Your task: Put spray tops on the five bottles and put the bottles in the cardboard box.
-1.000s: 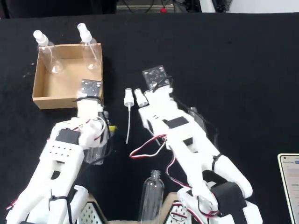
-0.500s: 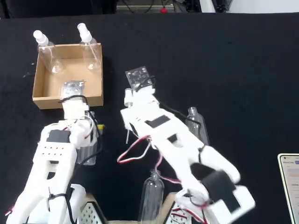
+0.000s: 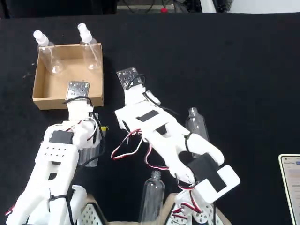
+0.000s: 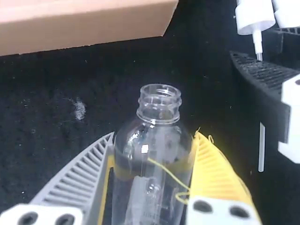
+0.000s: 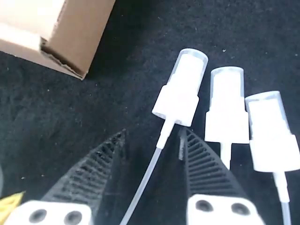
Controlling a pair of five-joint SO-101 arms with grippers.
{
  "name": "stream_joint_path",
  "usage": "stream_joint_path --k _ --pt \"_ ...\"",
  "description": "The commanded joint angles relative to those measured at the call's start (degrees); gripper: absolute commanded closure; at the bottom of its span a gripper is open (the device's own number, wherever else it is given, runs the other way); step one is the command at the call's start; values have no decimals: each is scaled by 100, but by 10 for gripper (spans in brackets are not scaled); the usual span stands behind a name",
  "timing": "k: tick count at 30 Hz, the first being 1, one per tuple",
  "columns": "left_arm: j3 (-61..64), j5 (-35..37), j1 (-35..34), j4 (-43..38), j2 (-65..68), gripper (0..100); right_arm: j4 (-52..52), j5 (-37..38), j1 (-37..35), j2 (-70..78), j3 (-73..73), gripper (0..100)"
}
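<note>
Cardboard box (image 3: pixel 68 101) holds two capped bottles (image 3: pixel 52 61); left end effector (image 4: pixel 154 137) clamps an uncapped bottle (image 4: pixel 159 108), right end effector (image 5: pixel 151 132) partly open around a spray top (image 5: pixel 180 98).

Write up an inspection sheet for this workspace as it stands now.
Surface: black table.
Job's things: the cardboard box holds two capped bottles standing at its far wall. One open bottle is in the left gripper. Two loose bottles, both uncapped, are on the table by the right arm. Three spray tops lie side by side near the box.
Clutter: a lit screen device at the table's right edge.
Grippers: left gripper shut on the open bottle. Right gripper open, straddling one spray top's tube.
Cables: red and white wires loop off the right arm.
Surroundings: loose cords beyond the table's far edge.
</note>
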Motion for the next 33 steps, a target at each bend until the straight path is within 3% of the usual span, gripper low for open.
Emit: stream_joint_path --k 1,3,7,10,14,21,30,33 --pt "-22 53 48 -97 -141 819 193 -9 -18 -40 -400 939" --pt "-22 53 40 -88 -141 819 492 149 62 -40 -497 990" --pt "-31 53 40 -79 -141 819 1354 396 246 -40 -743 924" --pt "-31 53 40 -88 -141 819 1776 422 290 -66 -866 939" --pt "-31 53 40 -97 -141 819 1899 387 255 -92 -1033 957" --pt "-40 53 40 -97 -141 819 1873 387 62 -31 -1182 813" --pt "-40 53 40 -97 -141 819 1916 387 -44 629 -1367 812" --pt "-40 53 40 -97 -141 819 2277 431 -26 725 -1613 874"
